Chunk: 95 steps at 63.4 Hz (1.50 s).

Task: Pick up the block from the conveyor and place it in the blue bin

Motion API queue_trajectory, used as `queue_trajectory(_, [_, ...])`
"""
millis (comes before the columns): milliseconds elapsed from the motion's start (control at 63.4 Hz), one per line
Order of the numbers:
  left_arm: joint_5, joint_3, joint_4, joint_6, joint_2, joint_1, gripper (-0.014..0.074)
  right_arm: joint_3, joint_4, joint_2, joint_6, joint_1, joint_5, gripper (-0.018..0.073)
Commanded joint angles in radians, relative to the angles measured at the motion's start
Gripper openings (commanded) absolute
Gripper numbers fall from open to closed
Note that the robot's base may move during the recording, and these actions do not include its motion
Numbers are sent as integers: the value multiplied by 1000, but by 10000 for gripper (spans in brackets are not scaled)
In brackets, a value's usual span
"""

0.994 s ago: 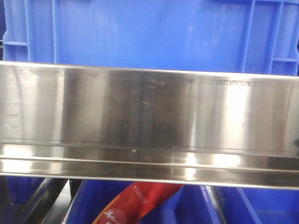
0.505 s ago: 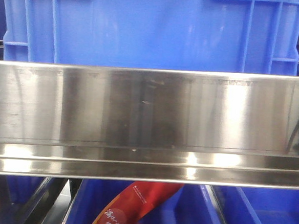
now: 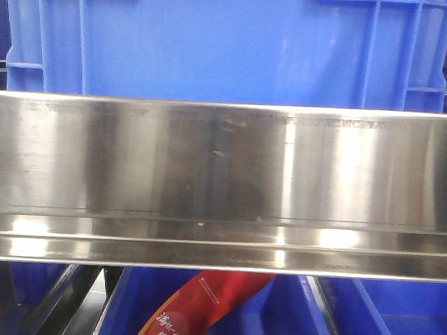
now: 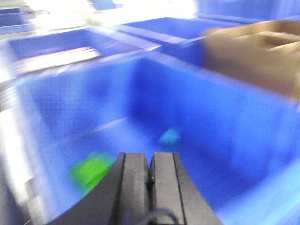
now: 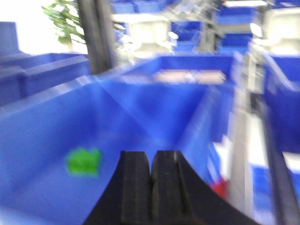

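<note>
Both wrist views blurred. Left gripper point(image 4: 151, 171) and right gripper point(image 5: 151, 180) clenched, empty, above blue bin point(image 4: 243, 126); front view unchanged, no conveyor visible.

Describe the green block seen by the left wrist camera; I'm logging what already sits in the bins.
The green block is a bright lime-green, roughly boxy lump, too blurred to show edges, material or markings. It lies on the floor of a deep blue bin, towards the lower left of the picture, beside the closed left gripper, whose finger hides part of it. A smaller teal piece lies apart from it, further in. Nothing grips the block.
</note>
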Motion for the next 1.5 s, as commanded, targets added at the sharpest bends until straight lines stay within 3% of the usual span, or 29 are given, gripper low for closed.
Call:
queue_trajectory(0, [-67, 101, -33, -7, -95, 20, -111, 99, -10, -79, -1, -10, -33, -167])
queue_trajectory(110, [-132, 250, -65, -7, -221, 29, -111, 213, -10, -186, -1, -10, -36, -167])
queue_trajectory(410, [-135, 495, -65, -7, -472, 29, -111, 380, -10, -367, -1, -10, -8, -167])
queue_trajectory(915, [-144, 517, -65, -7, -556, 29, -111, 382, -10, -384, -1, -10, -1, -167])
queue_trajectory(1057, [-144, 517, -65, -7, -556, 29, -111, 431, -33, -393, -1, -12, -126, -167])
queue_trajectory(1183, [-144, 517, -65, -7, -556, 29, -111, 552, -65, -467, -1, -64, -351, -167])
queue_trajectory(1230, [-144, 517, -65, -7, -556, 29, -111, 589, -65, -504, -1, -89, -374, -167])
queue_trajectory(1372, [-144, 517, -65, -7, -556, 29, -111, 664, -115, -639, -1, -198, -232, -167])
queue_trajectory(1482, [-144, 517, -65, -7, -556, 29, -111, 703, -147, -751, -1, -232, -130, -167])
